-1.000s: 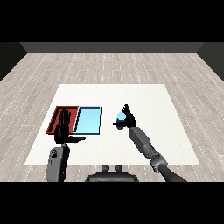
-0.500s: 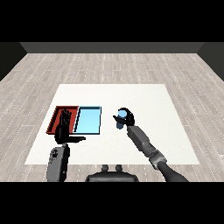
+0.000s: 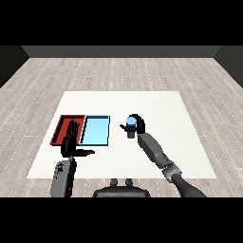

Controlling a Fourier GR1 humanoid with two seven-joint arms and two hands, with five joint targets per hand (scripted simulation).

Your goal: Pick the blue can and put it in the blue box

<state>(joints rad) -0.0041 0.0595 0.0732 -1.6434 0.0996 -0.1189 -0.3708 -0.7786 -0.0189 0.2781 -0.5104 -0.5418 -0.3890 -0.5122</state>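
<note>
On the white table [image 3: 156, 107] the blue can [image 3: 130, 128] stands upright, its long axis vertical and its lighter top facing up, just to the right of the light blue tray [image 3: 96, 131] and apart from it, with a strip of bare tabletop between the two. The right hand [image 3: 139, 124] is at the can's right side, its black fingers curled over and round the can's upper part so that the can sits in the hand's grasp; whether the can's base touches the table or hangs just above it cannot be told from this view. The grey right forearm [image 3: 154, 149] runs from the hand down toward the view's lower right. The light blue tray lies with its long side running away from the robot, and the red tray [image 3: 63, 127] lies touching its left edge, the two side by side near the table's left part. The left hand [image 3: 71, 141] is held upright over the near edge of the red tray, its fingers straight and close together, pointing up and away, with the thumb stuck out sideways to the right, toward the near left corner of the light blue tray; it holds nothing. The left forearm [image 3: 63, 176] comes up beneath it from the view's lower left.
</note>
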